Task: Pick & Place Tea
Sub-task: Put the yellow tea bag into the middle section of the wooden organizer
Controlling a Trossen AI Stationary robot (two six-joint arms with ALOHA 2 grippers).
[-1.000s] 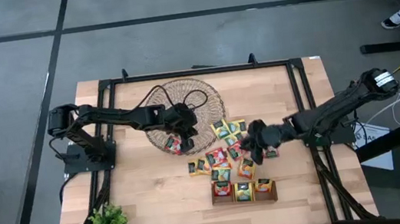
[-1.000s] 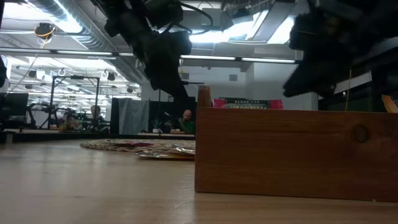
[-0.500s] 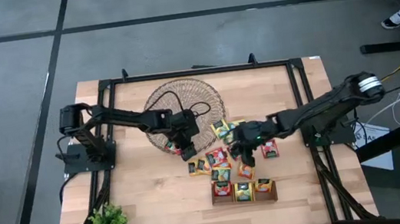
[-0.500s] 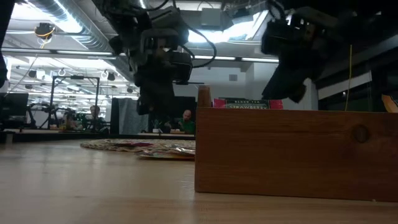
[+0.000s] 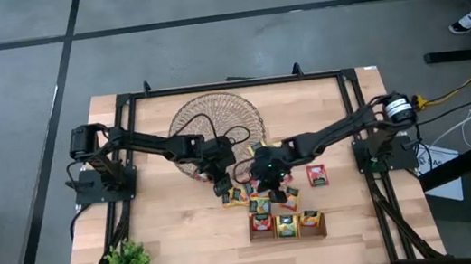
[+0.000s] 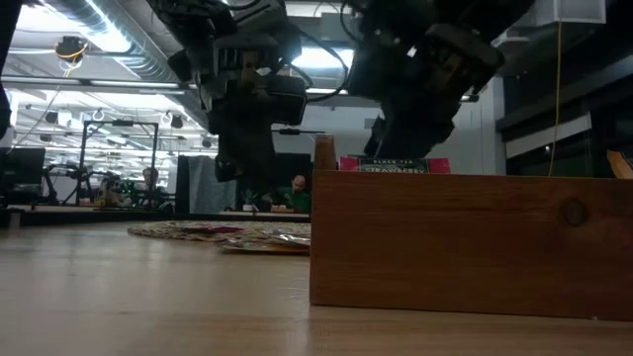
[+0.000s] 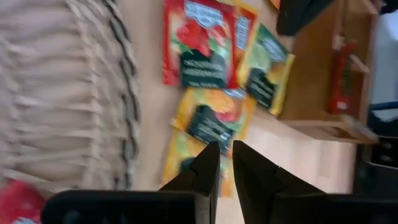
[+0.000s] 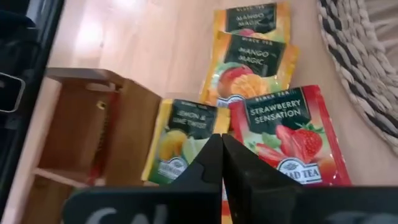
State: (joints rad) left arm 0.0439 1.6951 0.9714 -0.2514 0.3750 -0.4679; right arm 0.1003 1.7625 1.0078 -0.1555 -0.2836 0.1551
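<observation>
Evidently we judge these tea sachets (image 8: 286, 137) light, thin and slippery, best pinched at an edge; our right hand (image 8: 222, 163) is pressed together, left hand (image 7: 225, 169) nearly so, both empty.

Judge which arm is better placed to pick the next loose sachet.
Probably the right: its shut gripper hangs over the loose sachets beside the wooden tray, while the left gripper sits at the pile's edge by the wicker dish.

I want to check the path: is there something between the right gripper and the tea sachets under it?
Nothing visible. The right gripper, shut, hangs directly over the loose sachets: the strawberry sachet and lemon-lime sachet lie uncovered on the table, beside the wooden tray.
</observation>
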